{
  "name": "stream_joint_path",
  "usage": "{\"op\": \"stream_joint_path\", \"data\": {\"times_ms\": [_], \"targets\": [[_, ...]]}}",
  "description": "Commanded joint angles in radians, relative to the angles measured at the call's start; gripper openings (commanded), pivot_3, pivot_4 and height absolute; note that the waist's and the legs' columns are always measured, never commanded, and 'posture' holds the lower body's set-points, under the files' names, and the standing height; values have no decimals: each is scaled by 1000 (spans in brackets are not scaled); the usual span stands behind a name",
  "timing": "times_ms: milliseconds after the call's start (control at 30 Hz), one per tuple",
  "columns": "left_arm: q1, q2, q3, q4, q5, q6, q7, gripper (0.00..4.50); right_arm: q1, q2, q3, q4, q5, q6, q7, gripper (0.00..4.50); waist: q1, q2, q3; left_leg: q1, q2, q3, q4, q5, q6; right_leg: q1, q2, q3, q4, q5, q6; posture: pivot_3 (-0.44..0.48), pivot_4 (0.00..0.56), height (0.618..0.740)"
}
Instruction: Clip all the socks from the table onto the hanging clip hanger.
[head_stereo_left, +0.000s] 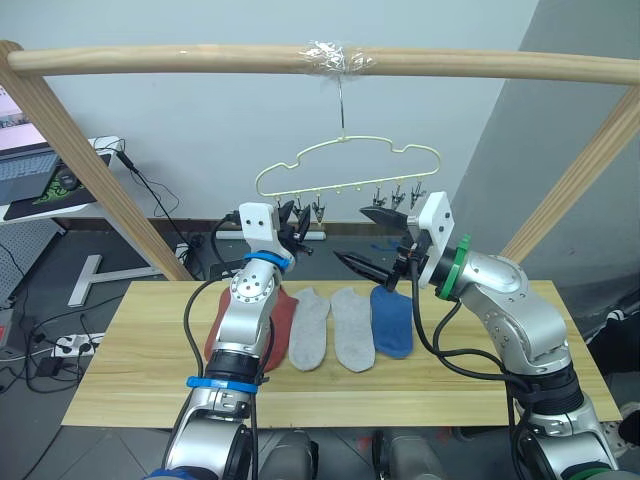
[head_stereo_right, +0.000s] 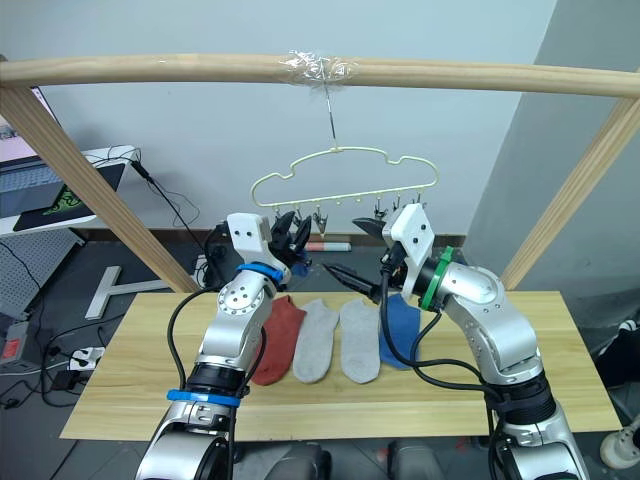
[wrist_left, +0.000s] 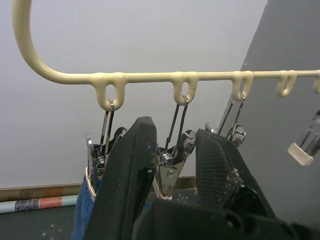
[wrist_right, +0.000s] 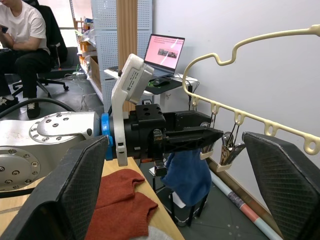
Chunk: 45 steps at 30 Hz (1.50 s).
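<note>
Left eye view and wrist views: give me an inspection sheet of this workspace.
Surface: table, light wood planks.
Job's things: rust-red socks, two grey socks, one blue sock lie on it; another blue sock hangs at a clip of the clip hanger.
Clutter: nothing seen.
Grippers: left gripper open, jaws either side of a clip; right gripper open, near hanger.
Cables: black cables along arms; more on floor.
Surroundings: wooden frame bar, laptop, seated person.

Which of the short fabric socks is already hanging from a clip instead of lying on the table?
A blue fabric sock: it hangs from a dark metal clip at the end of the pale-yellow wire hanger, by the left gripper. The other socks lie on the wooden table.
</note>
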Motion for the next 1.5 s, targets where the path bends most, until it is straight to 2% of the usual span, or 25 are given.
{"op": "stream_joint_path", "data": {"times_ms": [33,200,333,433,800,900,1067,1167,1300,1400,1500], "targets": [[-17,4,5,-23,7,-19,9,1598,-7,-1,-11,-43,21,-3,-2,4500,0,0,0,0,0,0,0,0,0,0,0,0,0,0,0,-44,156,740],[-20,3,13,-19,-1,-19,10,1598,-8,-1,-11,-40,19,-5,-2,4500,-2,0,0,0,0,0,0,0,0,0,0,0,0,0,0,-44,158,740],[-21,-4,25,-19,-19,-10,11,509,-6,2,-10,-43,20,-3,-4,4500,-7,0,0,0,0,0,0,0,0,0,0,0,0,0,0,-44,158,740],[-22,-8,36,-21,-26,-2,16,74,2,3,-6,-50,20,-2,-5,4500,-8,0,0,0,0,0,0,0,0,0,0,0,0,0,0,-44,158,740],[-21,-9,35,-29,-42,17,-8,24,19,12,3,-40,13,-8,-15,4500,-16,0,0,0,0,0,0,0,0,0,0,0,0,0,0,-43,162,740],[0,2,32,-55,-59,39,-39,24,75,-3,61,-1,-59,-35,-25,4500,-17,0,0,0,0,0,0,0,0,0,0,0,0,0,0,-43,162,740],[25,14,33,-80,-81,64,-76,24,127,-36,133,154,-220,-128,-69,4500,-17,0,0,1,0,1,0,0,0,0,0,0,0,0,0,-39,165,740],[31,17,30,-90,-80,82,-79,24,135,-36,150,363,-315,-203,-124,4500,-18,0,0,1,0,1,1,0,0,1,0,0,1,0,0,-39,165,740],[34,10,27,-100,-76,87,-74,24,89,8,162,587,-378,-313,-153,4500,-19,0,0,2,0,1,1,0,0,1,0,0,2,0,-1,-39,165,740],[36,8,27,-107,-77,92,-72,24,69,30,156,657,-395,-347,-148,4500,-24,0,0,2,1,2,1,0,0,1,1,1,2,1,-1,-39,165,740],[56,12,5,-125,-60,90,-81,24,23,59,153,834,-433,-386,-183,4500,-21,0,0,2,1,2,1,0,0,1,1,1,2,1,-1,-21,167,740]]}}
